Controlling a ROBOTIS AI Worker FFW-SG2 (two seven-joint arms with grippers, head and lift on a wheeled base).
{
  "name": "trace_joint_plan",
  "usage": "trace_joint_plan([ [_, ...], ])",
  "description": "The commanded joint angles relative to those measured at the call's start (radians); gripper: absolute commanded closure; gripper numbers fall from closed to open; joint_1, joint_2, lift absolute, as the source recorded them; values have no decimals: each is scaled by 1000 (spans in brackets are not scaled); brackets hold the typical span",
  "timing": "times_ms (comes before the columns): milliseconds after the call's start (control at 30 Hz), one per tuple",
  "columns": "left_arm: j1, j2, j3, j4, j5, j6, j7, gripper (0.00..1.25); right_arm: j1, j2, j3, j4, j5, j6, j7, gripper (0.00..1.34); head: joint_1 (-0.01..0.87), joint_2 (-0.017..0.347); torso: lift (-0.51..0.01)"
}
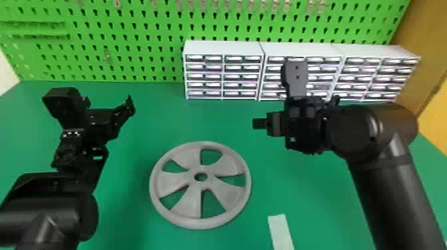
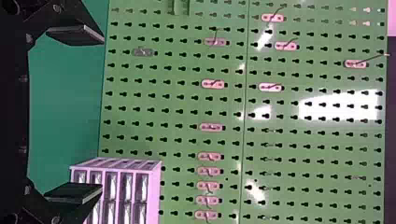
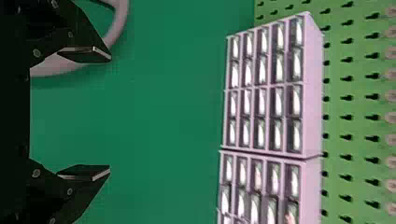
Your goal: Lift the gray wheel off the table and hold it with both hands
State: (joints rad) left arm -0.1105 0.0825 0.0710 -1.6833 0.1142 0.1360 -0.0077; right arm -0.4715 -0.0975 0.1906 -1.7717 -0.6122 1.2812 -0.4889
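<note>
The gray wheel [image 1: 181, 209] lies flat on the green table [image 1: 133, 212], between the two arms. My left gripper [image 1: 128, 105] is up and to the left of it, apart from it; in the left wrist view, the left gripper [image 2: 102, 114] is open with nothing between its fingers. Beyond the wheel's right side is my right gripper [image 1: 260, 123], pointing left and not touching it. The right wrist view has the right gripper [image 3: 110, 113] open and unloaded, with part of the wheel [image 3: 122, 18] behind one finger.
White drawer cabinets [image 1: 223, 50] stand in a row along the back right of the table, against a green pegboard [image 1: 133, 43]. A pale strip [image 1: 281, 231] lies near the front edge, right of the wheel. An orange-yellow surface [image 1: 429, 76] is at the far right.
</note>
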Motion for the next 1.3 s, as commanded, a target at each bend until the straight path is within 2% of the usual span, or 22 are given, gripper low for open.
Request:
trace_joint_plan([
  [0, 2, 0, 6, -7, -5, 1, 0, 168, -42, -2, -3, 64, -116, 56, -42, 418, 711, 15, -98],
  [233, 0, 14, 1, -13, -10, 2, 0, 168, -98, -1, -3, 160, -235, 99, -91, 417, 711, 15, -98],
  [467, -3, 25, -10, -18, -8, 7, 3, 168, -128, -1, 0, 259, -281, 130, -96, 417, 711, 15, -98],
  [700, -8, 45, -30, -24, 1, 14, 17, 168, -145, 19, 6, 334, -278, 138, -97, 417, 711, 15, -98],
  [867, -15, 65, -46, -26, 19, 17, 26, 168, -162, 24, 26, 379, -271, 141, -97, 417, 711, 15, -98],
  [1033, -17, 85, -57, -33, 32, 24, 43, 168, -164, 33, 41, 397, -276, 141, -97, 420, 711, 15, -98],
  [1267, -21, 98, -73, -35, 39, 25, 54, 168, -177, 36, 73, 434, -305, 138, -97, 420, 711, 15, -98],
])
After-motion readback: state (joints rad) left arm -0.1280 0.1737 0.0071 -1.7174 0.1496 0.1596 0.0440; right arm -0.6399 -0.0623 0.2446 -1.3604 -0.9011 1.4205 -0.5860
